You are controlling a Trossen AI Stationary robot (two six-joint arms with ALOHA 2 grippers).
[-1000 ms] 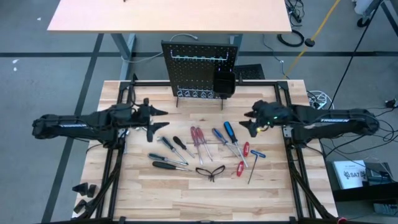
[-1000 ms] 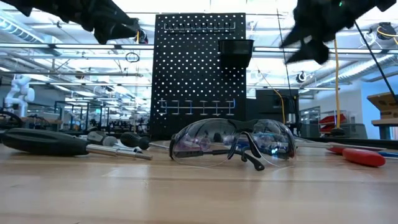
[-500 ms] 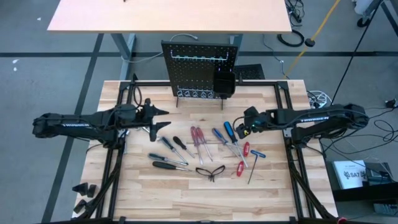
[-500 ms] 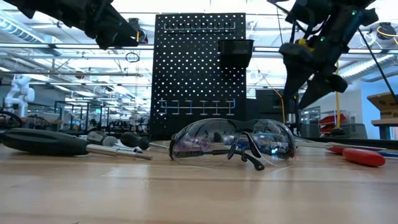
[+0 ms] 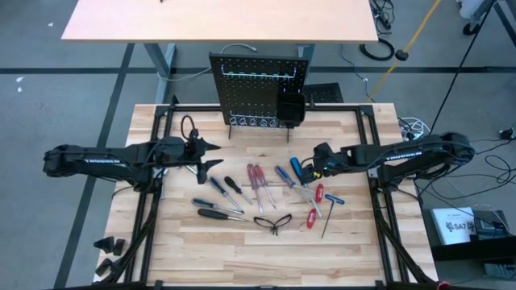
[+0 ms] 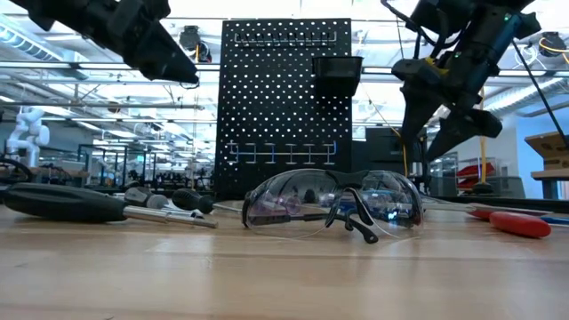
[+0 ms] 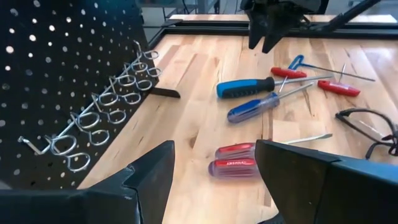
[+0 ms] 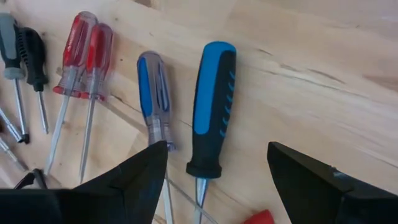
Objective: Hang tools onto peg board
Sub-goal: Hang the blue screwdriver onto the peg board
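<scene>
One blue-handled screwdriver [image 8: 211, 112] lies under right hand [image 8: 217, 168].

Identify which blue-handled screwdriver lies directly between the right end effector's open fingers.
The solid blue screwdriver with black grip, thicker than the translucent blue-handled screwdriver beside it, lies below the right end effector.

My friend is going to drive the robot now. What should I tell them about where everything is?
Right pincer: open, empty, low over the blue-and-black screwdriver on the table.
Left pincer: open, empty, hovering on the table's left side, pointing right across the table.
Tools: all lying on the table in front of the board: black-handled screwdrivers, two red ones, blue ones, red hex keys, glasses.
Done: nothing hung; the board's hooks are bare.
Left: pick up every tool and hang it, probably starting with the blue-and-black screwdriver.
</scene>
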